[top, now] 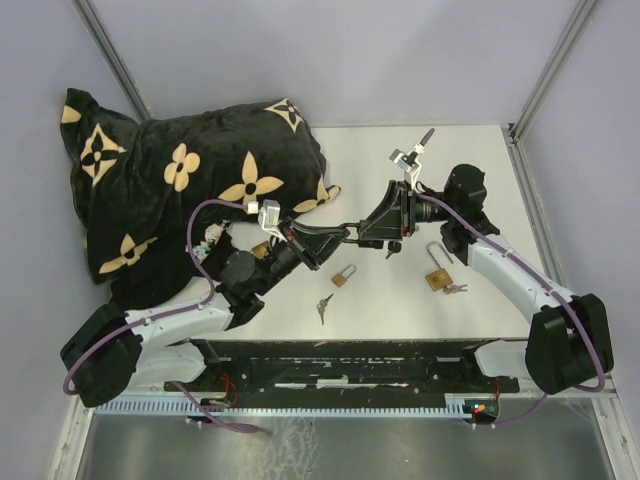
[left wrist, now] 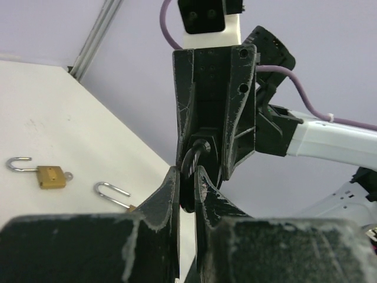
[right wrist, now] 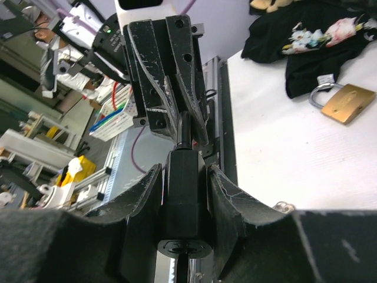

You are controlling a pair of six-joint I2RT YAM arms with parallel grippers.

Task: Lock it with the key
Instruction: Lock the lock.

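Note:
A black lock [right wrist: 185,188] with a six-sided body is held in the air over the table's middle, between both arms. My right gripper [right wrist: 184,177] is shut on its body, the keyhole end [right wrist: 182,249] facing this camera. My left gripper [left wrist: 188,184] is shut on the lock's black shackle [left wrist: 194,159]. In the top view the two grippers meet tip to tip, left [top: 350,233], right [top: 385,226]. A small dark piece [top: 393,247] hangs under the lock; I cannot tell whether it is a key. Small keys [top: 323,305] lie on the table.
Two brass padlocks with open shackles lie on the white table: a small one [top: 342,275] and a larger one [top: 437,278] with keys [top: 455,289] beside it. A black cloth with tan flowers [top: 180,190] covers the back left.

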